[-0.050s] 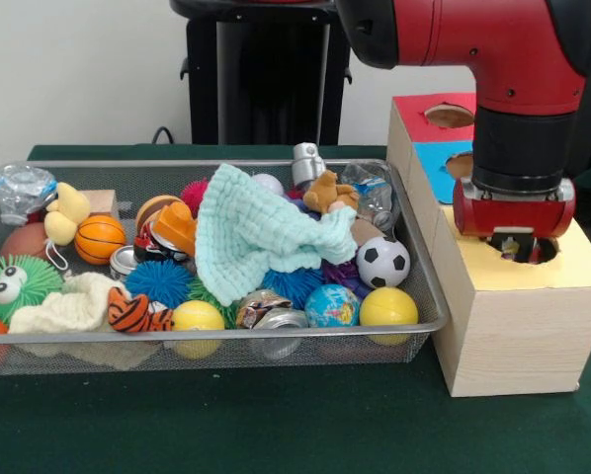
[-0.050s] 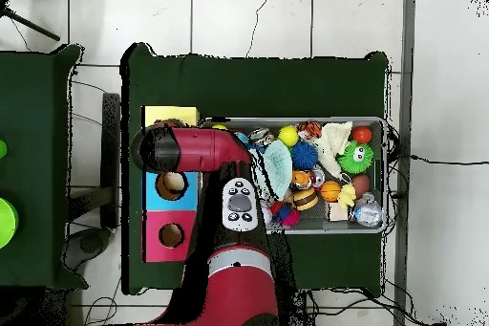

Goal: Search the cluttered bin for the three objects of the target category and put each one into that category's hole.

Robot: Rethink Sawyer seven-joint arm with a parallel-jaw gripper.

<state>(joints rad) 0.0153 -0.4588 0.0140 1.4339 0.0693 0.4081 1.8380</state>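
Note:
My gripper (image 1: 516, 246) hangs low over the yellow section (image 1: 582, 267) of the wooden box, right at its hole (image 1: 539, 253), which it partly hides. Its fingers reach down below the red wrist housing into the hole. In the overhead view the arm's end (image 2: 164, 148) covers the border of the yellow section (image 2: 170, 115) and the blue section (image 2: 173, 186). The mesh bin (image 1: 226, 336) holds a soccer ball (image 1: 382, 262), a globe ball (image 1: 332, 305), two yellow balls (image 1: 388, 307), a small basketball (image 1: 100, 238), spiky balls, cans and plush toys.
A pale green knitted cloth (image 1: 256, 232) is draped over the middle of the bin. The box's blue hole (image 1: 461, 164) and red hole (image 1: 449, 116) lie behind the gripper. The bin (image 2: 382, 179) stands beside the box on the green table.

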